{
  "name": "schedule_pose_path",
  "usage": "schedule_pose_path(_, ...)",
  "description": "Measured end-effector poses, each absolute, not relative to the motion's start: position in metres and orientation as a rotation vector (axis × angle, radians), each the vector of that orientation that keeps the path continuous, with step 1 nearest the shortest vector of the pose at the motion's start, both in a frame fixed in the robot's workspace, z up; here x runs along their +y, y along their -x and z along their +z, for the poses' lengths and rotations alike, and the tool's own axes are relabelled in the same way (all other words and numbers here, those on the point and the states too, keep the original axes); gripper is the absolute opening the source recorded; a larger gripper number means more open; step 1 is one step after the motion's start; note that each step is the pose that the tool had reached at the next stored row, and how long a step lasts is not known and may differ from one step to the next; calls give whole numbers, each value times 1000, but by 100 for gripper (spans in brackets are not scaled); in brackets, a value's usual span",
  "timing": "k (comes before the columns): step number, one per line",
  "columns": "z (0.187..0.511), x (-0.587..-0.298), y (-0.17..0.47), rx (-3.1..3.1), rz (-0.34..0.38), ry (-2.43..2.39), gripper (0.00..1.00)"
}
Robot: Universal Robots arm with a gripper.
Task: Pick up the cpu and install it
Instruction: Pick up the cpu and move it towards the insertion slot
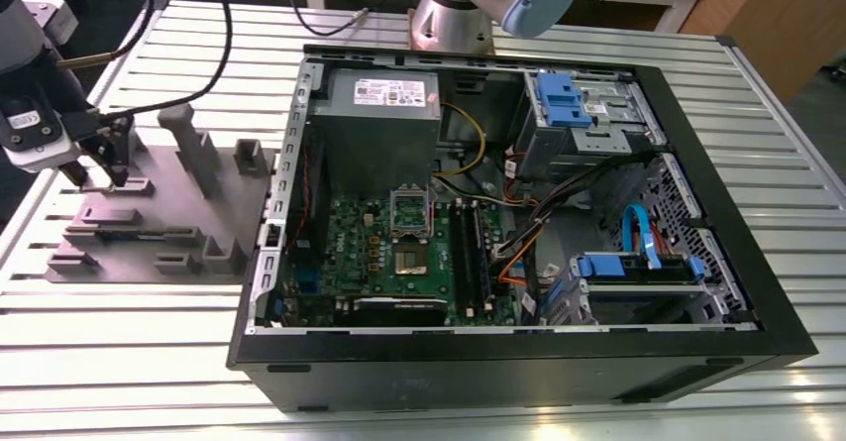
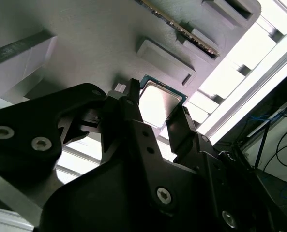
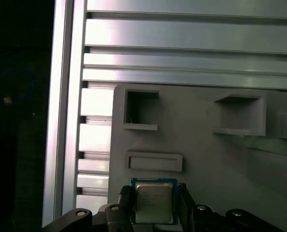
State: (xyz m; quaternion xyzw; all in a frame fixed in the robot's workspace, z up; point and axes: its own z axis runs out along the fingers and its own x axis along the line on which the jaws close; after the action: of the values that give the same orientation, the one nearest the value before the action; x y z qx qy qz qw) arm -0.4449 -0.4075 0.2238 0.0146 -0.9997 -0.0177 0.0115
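The work stood at the pick-up. The gripper (image 1: 101, 178) was down over the grey holder (image 1: 158, 233) on the slatted desk (image 1: 133, 302), at the exterior view's left, well apart from the open computer case (image 1: 529, 372).

In both wrist views the cpu (image 3: 153, 203) sat between the two black fingers (image 2: 181, 126), silver top facing out. The fingers were closed against two opposite edges of it, so I judged them to be gripping it. Whether it had left the holder's surface could not be told. It lay just beside a raised grey bar (image 3: 155, 163) on the holder.

From here the move called for a straight, level lift. A tilt could catch the chip's rim on that bar, and the hold was only on thin edges.

Several things stood around it. Upright posts (image 1: 185, 144) rose from the holder near the gripper, on the side towards the case, and a sideways carry would have to clear them. In the second wrist view a long thin stick (image 2: 182, 28) stood on edge in another slot of the holder.

Inside the case the green board (image 1: 383, 263) carried a socket (image 1: 410, 225) that looked uncovered, with black memory sticks (image 1: 466, 243) just beside it. A large grey box (image 1: 376, 114) stood close by, and orange and black cables (image 1: 529, 248) ran near. The approach to the socket was therefore tight on those sides.
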Motion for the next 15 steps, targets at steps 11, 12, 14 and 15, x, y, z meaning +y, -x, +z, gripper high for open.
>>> schedule_pose_path(11, 236, -408, 445, -3118, -55, -45, 47)
schedule_pose_path(12, 236, -408, 445, -3118, -55, -45, 47)
schedule_pose_path(14, 238, -408, 445, -3118, -55, -45, 47)
schedule_pose_path(15, 239, -408, 445, -3118, -55, -45, 47)
